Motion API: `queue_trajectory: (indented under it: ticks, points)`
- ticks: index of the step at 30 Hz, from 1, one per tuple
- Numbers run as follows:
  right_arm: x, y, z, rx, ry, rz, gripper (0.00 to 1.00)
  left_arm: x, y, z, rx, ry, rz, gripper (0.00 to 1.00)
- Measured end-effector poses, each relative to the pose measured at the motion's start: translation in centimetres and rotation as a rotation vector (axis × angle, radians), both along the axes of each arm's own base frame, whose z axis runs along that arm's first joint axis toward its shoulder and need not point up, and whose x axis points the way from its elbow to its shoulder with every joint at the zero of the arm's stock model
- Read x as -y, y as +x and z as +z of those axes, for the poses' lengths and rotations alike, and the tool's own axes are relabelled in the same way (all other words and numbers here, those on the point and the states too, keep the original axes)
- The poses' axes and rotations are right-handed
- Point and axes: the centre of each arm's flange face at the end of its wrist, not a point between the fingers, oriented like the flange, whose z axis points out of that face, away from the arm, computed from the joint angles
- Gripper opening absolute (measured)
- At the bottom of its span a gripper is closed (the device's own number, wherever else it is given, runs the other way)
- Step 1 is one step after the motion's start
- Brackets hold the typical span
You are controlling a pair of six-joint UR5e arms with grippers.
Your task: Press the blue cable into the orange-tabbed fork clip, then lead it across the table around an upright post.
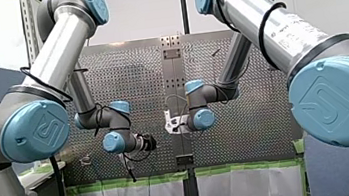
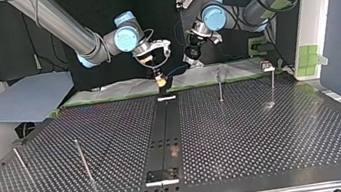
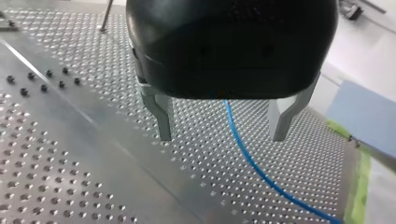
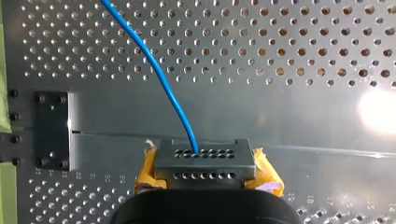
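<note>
my right pincer (image 4: 203, 158), grey perforated tips flanked by yellow pads, looks clenched on the thin blue cable (image 4: 159, 70), which vanishes into those tips. it sits low over the centre rail of the perforated metal desk (image 2: 265, 138), at the edge where the arms stand. my left pincer (image 3: 222, 137) hangs released just beside it. its metal fingers (image 3: 161, 116) stand wide apart, and the cable runs loose between them, touching neither.

i cannot pick out the orange-tabbed fork clip with any certainty, so i judge the pressing step not yet done. that is the first hazard: aiming at a clip this hard to see could lay the cable beside the fork rather than in it.

how much cable my right pincer grips is hidden. if it is only the tip, a tug from the other arm could pull it free. if my left pincer closes off-centre, one finger could shove the cable aside instead of catching it. the two pincers are near each other, so a careless reach risks a knock.

the slack may also snag on one of the thin upright metal posts (image 2: 219, 85) at the top view's right, or ride up over a post's top once drawn taut. tension applied before the cable is seated would likely pop it out of the clip.
</note>
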Motion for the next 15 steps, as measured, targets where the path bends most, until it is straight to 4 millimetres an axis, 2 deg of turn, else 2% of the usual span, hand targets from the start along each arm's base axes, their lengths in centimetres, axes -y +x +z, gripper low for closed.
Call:
queue_trajectory:
  ticks: [15]
  points:
    - [-1.3,1.3,0.4,-0.004,0.001,0.047,0.0,-0.3,1.1,0.4,-0.034,-0.116,0.085,1.0]
